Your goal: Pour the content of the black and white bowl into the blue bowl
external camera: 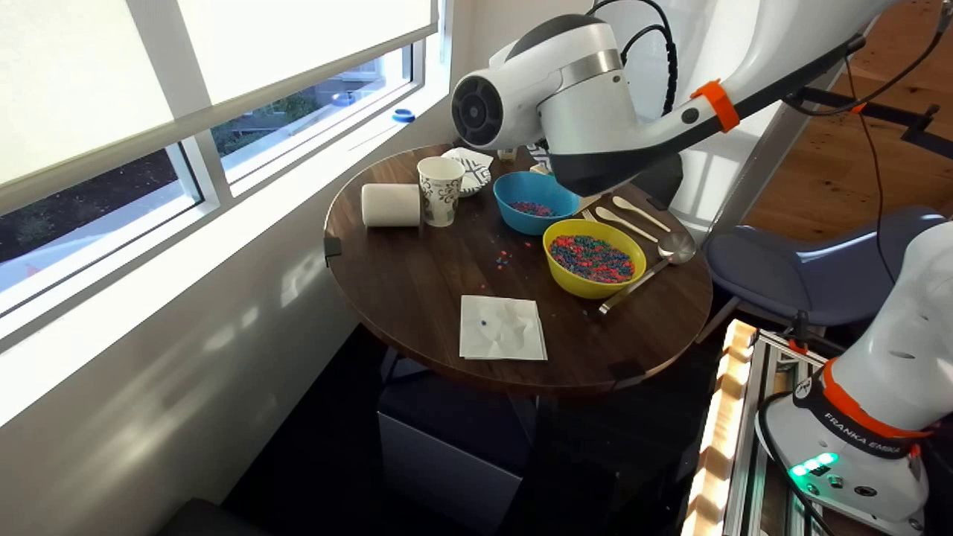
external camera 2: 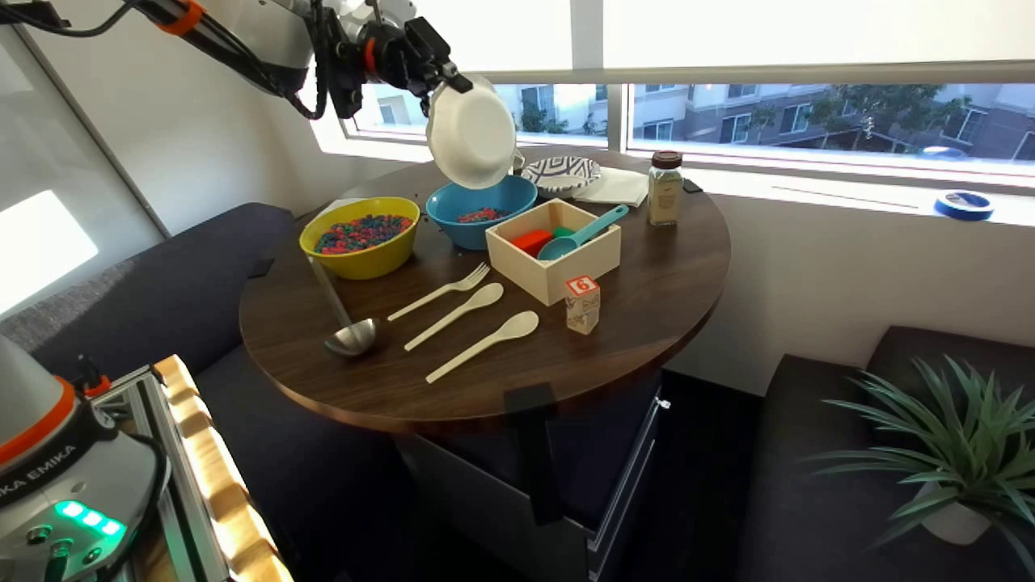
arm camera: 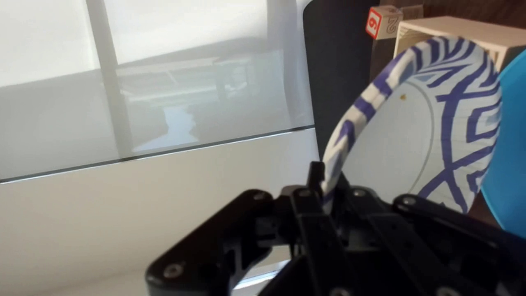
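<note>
Beside windows (external camera 2: pixel 752 121) with blinds (external camera 2: pixel 808 32) partly lowered, the round, dark wooden worktop (external camera: pixel 402 279) carries the blue bowl (external camera 2: pixel 459 234), over which the tool (arm camera: pixel 329 183) pinches the tilted, patterned white bowl (external camera 2: pixel 473 136) by its rim.

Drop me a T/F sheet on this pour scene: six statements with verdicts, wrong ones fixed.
1. The gripper holds a patterned bowl by its rim. True.
2. This bowl is level. False: it is tilted steeply.
3. The blue bowl has coloured bits in it. True.
4. The ladle lies beside the yellow bowl. True.
5. The yellow bowl is empty. False: it is well filled.
6. The patterned bowl is full. False: its visible inside is nearly bare.
</note>
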Tool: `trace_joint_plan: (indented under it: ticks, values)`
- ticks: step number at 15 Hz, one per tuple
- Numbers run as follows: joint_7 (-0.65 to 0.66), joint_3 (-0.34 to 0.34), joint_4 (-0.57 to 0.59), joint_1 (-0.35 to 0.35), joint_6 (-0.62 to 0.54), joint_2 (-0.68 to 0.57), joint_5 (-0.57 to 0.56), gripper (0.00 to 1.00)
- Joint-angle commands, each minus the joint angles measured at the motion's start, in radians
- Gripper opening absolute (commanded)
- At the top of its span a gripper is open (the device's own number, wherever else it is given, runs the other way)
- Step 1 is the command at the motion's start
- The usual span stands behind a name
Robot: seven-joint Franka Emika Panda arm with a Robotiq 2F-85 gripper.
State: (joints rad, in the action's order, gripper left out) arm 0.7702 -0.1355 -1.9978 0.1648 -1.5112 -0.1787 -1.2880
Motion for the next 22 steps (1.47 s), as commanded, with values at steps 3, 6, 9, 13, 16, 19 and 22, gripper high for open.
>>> trace_joint_plan:
  ticks: [3, 6, 9, 13, 16, 19, 22]
  values:
    - [-0.258, 0.030, 0.023, -0.070, -0.102, 0.151, 0.234, 0.01]
    - [-0.426, 0.092, 0.094, -0.129, -0.183, 0.176, 0.341, 0.01]
    - [-0.609, 0.162, 0.175, -0.192, -0.290, 0.168, 0.466, 0.01]
    - [-0.781, 0.222, 0.266, -0.252, -0.384, 0.110, 0.699, 0.01]
    - [-0.861, 0.231, 0.305, -0.269, -0.395, 0.070, 0.889, 0.01]
    - [-0.918, 0.228, 0.353, -0.282, -0.384, 0.020, 1.080, 0.01]
    - [-0.991, 0.229, 0.404, -0.310, -0.374, -0.022, 1.270, 0.01]
